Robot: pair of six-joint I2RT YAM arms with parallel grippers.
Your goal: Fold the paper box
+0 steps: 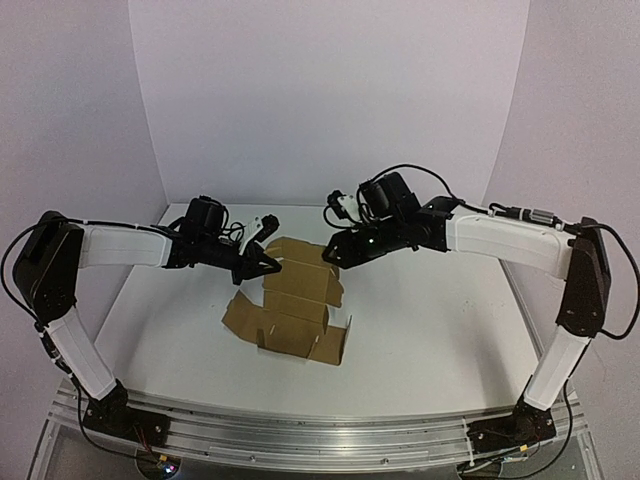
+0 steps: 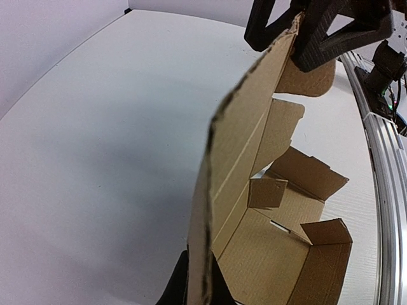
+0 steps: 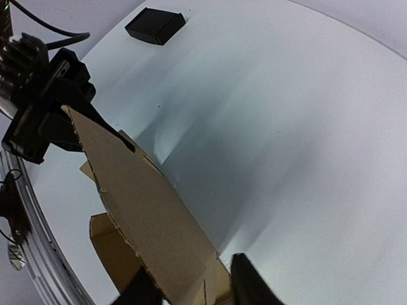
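The paper box (image 1: 292,318), partly folded, is located at the centre of the top view on the table (image 1: 430,340); one panel is raised; the left gripper (image 1: 272,263) is clamped on the panel's left edge; the right gripper (image 1: 330,257) straddles its right edge; that edge is not yet clamped.
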